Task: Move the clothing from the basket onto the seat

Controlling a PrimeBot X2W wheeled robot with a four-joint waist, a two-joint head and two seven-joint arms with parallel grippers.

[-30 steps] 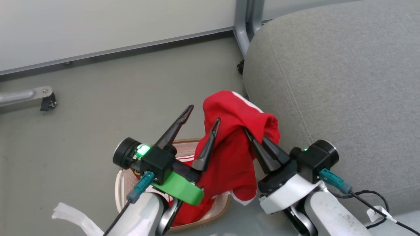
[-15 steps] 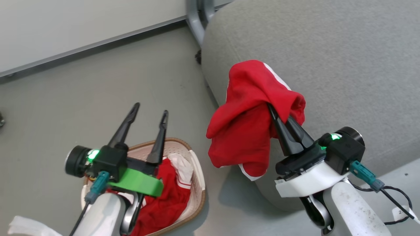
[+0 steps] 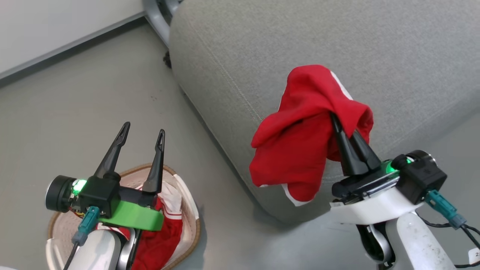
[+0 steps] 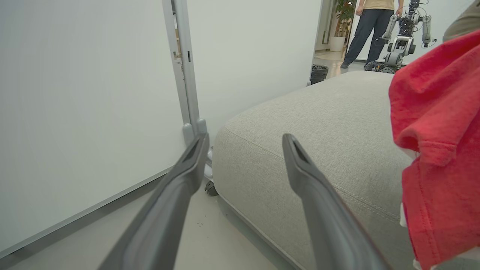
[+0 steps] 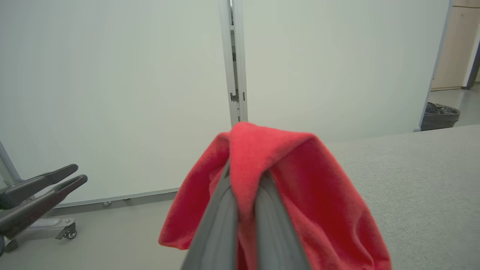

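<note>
The right gripper (image 3: 335,122) is clamped on a fold of the red clothing (image 3: 300,150), which drapes from its 2 fingers above the near edge of the grey seat (image 3: 300,45); whether the cloth touches the cushion cannot be told. The left gripper (image 3: 143,130) hangs with its 2 fingers spread and nothing between them, above the basket (image 3: 189,221) on the floor, well apart from the held clothing. More red-and-white cloth (image 3: 161,243) lies inside the basket.

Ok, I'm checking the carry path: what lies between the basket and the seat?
Bare grey floor, seen in the head view: nothing sits between the basket and the seat.
</note>
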